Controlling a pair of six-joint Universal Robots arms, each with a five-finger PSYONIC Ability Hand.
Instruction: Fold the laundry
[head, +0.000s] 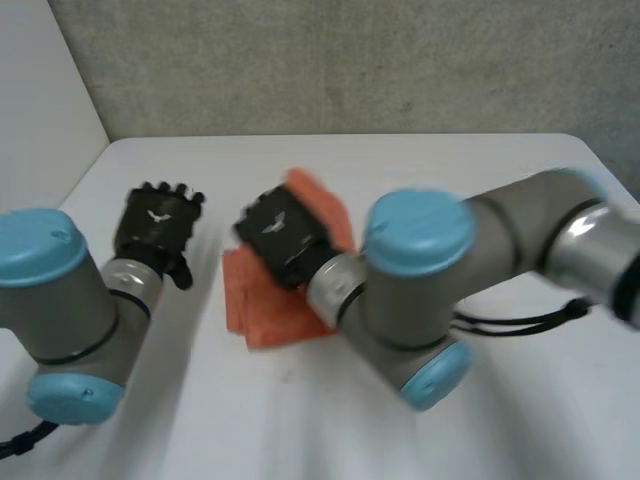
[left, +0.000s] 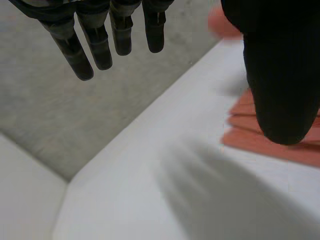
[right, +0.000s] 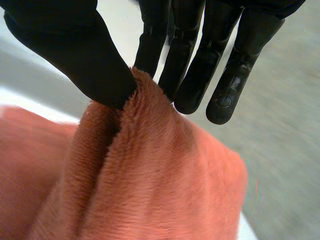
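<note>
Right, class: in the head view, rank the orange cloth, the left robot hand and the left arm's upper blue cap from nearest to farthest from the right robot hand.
1. Orange cloth: pinched by the right robot hand.
2. Left robot hand: open, beside the cloth.
3. Left arm's upper blue cap: farthest, at the robot's left.

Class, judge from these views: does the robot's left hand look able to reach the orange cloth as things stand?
Probably yes. The left hand, open, hovers beside the orange cloth with bare table between; the right hand pinches a raised fold elsewhere.
</note>
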